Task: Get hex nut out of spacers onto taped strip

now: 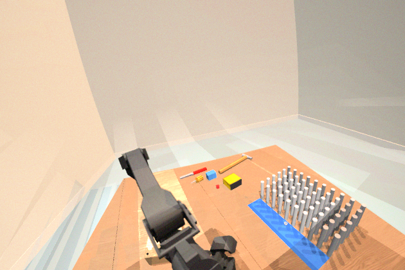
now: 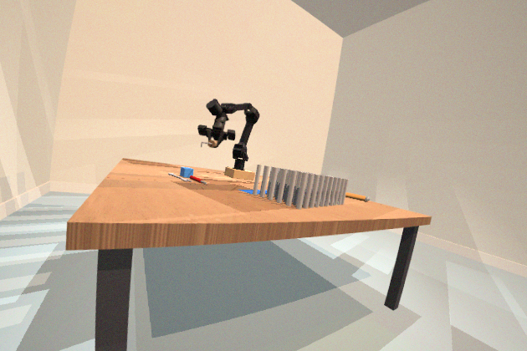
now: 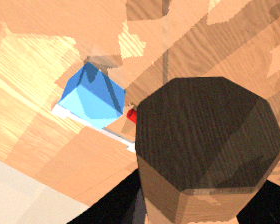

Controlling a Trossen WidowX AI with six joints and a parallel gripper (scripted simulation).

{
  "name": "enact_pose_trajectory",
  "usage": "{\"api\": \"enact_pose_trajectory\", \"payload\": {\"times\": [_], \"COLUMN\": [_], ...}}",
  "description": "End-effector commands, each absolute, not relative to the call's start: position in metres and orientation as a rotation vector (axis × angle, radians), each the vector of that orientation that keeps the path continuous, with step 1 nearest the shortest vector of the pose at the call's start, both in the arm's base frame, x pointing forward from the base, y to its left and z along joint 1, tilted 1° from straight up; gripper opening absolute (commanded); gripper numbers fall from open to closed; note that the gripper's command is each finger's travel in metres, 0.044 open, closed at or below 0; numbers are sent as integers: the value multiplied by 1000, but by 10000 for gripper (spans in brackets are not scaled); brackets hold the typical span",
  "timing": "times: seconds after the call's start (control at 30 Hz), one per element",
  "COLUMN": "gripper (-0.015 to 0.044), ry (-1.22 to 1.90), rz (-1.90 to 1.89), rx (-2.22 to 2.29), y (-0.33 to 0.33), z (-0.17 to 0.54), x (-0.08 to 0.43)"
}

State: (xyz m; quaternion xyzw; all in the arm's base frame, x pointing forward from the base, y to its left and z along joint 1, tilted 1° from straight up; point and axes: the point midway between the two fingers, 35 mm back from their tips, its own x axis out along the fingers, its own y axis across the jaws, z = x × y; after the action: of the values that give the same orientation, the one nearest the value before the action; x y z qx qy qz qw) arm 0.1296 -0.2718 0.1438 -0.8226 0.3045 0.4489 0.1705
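The small pale metal hex nut (image 1: 285, 223) lies on the blue taped strip (image 1: 277, 225) (image 2: 252, 191), in front of the upright grey metal spacers (image 1: 303, 220) (image 2: 302, 190). It looks light, hard and easily skidded, so I'd leave it alone now. My gripper (image 1: 222, 254) (image 2: 212, 139) (image 3: 187, 176), raised over the table, is clamped on the faceted brown wooden handle (image 2: 212, 143) (image 3: 211, 135) of a thin hooked metal tool (image 2: 204, 144). That handle should be stiff and forgiving to squeeze — the right place to hold — while the slim rod could swing and snag. I judge that only parking the tool remains, laid down gently away from nut and field, well apart from the orange-handled hammer (image 1: 232, 164) (image 2: 355, 196) — then letting go and backing off.
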Motion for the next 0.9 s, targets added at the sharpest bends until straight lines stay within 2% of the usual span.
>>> {"api": "enact_pose_trajectory", "payload": {"times": [0.0,0.6,0.87], "gripper": [0,0,0], "ry": [1023,1513,1527], "rz": [1208,927,916], "rx": [-2241,-1799,-1783], "y": [-294,-349,-350], "z": [150,160,160], "x": [107,-2,-6]}}
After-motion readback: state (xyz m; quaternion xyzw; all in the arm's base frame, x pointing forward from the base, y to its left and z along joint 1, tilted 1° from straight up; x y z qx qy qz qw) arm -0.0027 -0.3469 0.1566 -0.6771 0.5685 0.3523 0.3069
